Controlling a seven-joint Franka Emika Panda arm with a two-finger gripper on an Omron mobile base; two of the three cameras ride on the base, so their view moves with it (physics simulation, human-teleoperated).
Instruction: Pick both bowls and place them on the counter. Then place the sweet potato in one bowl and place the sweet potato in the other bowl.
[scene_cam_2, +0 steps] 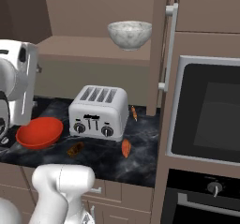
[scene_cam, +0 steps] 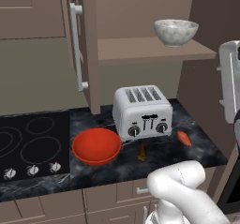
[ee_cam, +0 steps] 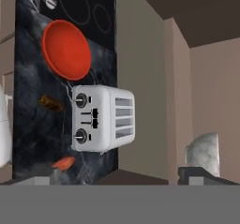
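Red bowl [scene_cam: 96, 145] on table [scene_cam: 197, 138]; marbled bowl [scene_cam: 176, 32] shelved (potatoes unplaced); end effector [ee_cam: 117, 181] apart, empty.

White arm [scene_cam: 185, 190] rising from the base, gripper [ee_cam: 119, 178] rolled sideways, jaws spread wide, nothing held

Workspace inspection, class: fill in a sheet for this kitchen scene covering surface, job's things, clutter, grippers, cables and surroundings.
Surface: black marble-look counter, bearing all items below except the marbled bowl.
Job's things: red bowl on the counter beside the cooktop; marbled bowl up on the open shelf; orange sweet potato right of the toaster; darker brown one in front of it.
Clutter: four-slot toaster.
Grippers: gripper open, holding nothing.
Cables: nothing seen.
Surroundings: cooktop, built-in oven, brown cabinets.
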